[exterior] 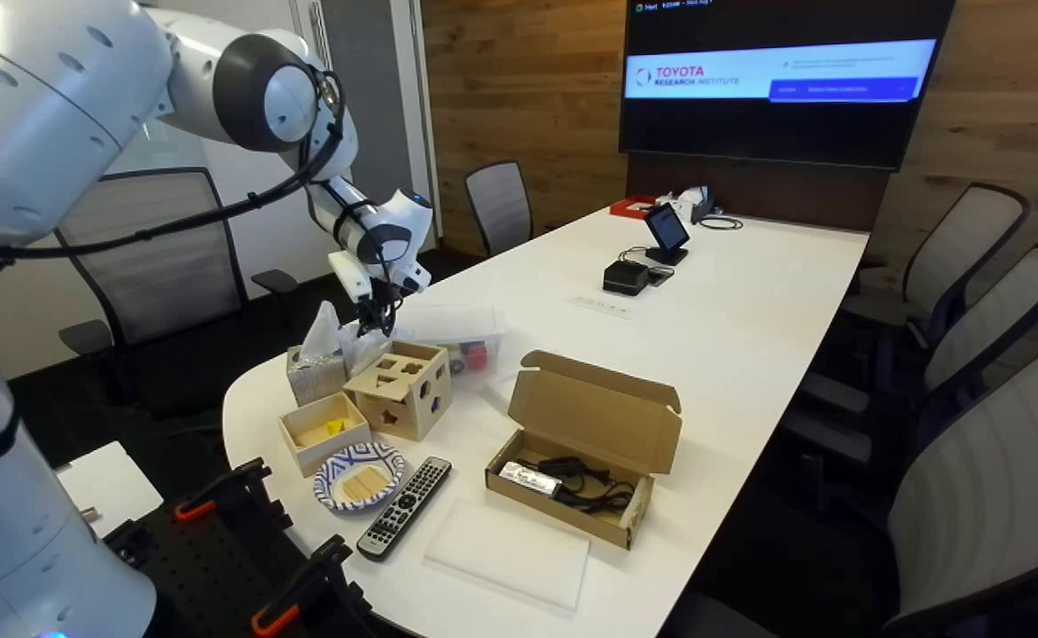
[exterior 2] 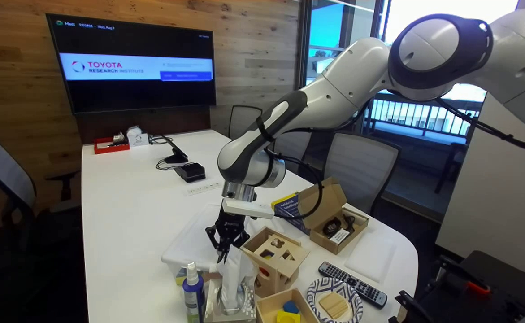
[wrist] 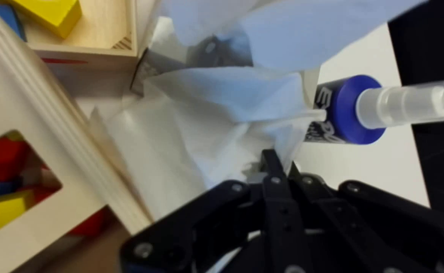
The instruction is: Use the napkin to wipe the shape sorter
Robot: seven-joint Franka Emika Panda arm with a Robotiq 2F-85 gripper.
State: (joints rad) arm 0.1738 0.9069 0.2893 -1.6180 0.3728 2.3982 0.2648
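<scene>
I read this as the tail end of the job, wipe already over. Fingers [wrist: 277,193] are pinched together on the napkin [wrist: 225,134], which hangs just beside the shape sorter [exterior: 412,403]. Can't tell if those two touch, or if the napkin's lower end is free of the tissue box [exterior: 315,379]. Next I'd open the fingers, let the napkin go beside the shape sorter, move away.
</scene>
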